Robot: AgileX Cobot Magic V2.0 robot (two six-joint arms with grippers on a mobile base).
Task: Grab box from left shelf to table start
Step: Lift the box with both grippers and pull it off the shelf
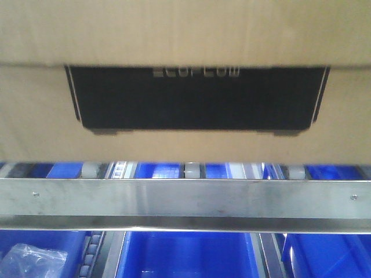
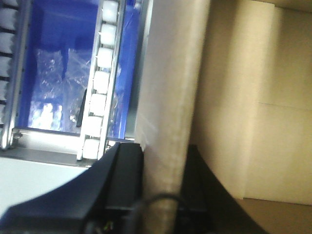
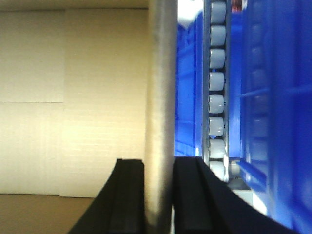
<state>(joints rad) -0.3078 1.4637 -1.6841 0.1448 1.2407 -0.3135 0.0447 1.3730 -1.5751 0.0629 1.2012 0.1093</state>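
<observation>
The brown cardboard box (image 1: 185,35) with its black "ECOFLOW" panel fills the top of the front view, just behind the shelf's brushed steel front rail (image 1: 185,198). Grey rollers (image 1: 91,170) show under its bottom edge. In the left wrist view my left gripper (image 2: 163,151) is shut on the box's upright cardboard wall (image 2: 170,87), one black finger on each side. In the right wrist view my right gripper (image 3: 158,163) is shut on the box's other wall (image 3: 161,83) in the same way. The box's pale inside (image 3: 73,97) shows beside it. The table is out of view.
Blue plastic bins (image 1: 185,255) sit on the level below the rail, one holding a clear plastic bag (image 1: 35,258). Roller tracks (image 2: 100,83) (image 3: 217,97) and blue bins (image 3: 273,117) run close beside both box walls.
</observation>
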